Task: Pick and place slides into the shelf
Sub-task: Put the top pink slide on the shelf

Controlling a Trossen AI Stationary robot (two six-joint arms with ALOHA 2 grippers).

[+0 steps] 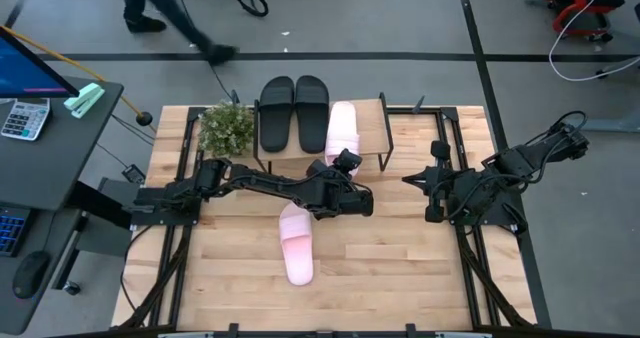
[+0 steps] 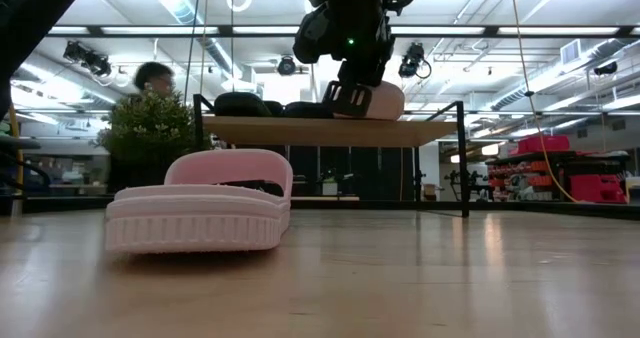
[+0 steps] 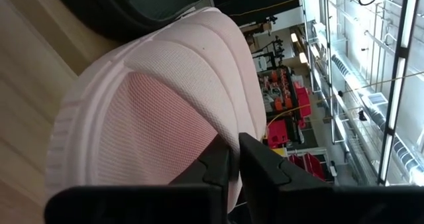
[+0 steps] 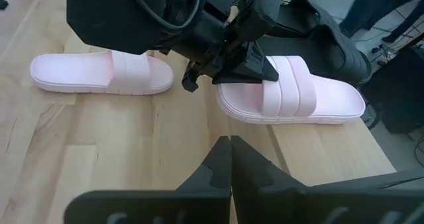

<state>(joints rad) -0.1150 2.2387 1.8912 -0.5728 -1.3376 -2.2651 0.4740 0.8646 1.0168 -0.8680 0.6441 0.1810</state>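
Observation:
Two black slides (image 1: pixel 276 113) (image 1: pixel 310 110) and one pale pink slide (image 1: pixel 342 128) lie side by side, soles down, on the shelf's wooden top board (image 1: pixel 370 128). My left gripper (image 1: pixel 345 161) is at this pink slide's strap, at its near edge, its fingers closed on it, as the right wrist view shows. A second pink slide (image 1: pixel 297 243) lies flat on the table nearer the front, also in the low view (image 2: pixel 200 203). My right gripper (image 4: pixel 230 151) is shut and empty, drawn back at the table's right side (image 1: pixel 418 180). My left gripper pinches the pink slide's strap between its two fingers, with only a thin gap left between the fingertips. The fingers come nearly level from the table's near side, along the slide's length. The slide lies on the shelf board (image 2: pixel 330 131), strap up.
A small potted plant (image 1: pixel 225 128) stands at the shelf's left end. A desk with a calculator (image 1: pixel 25 118) is off the table's left. A person (image 1: pixel 160 18) walks past beyond the far edge. The shelf board has bare room right of the pink slide.

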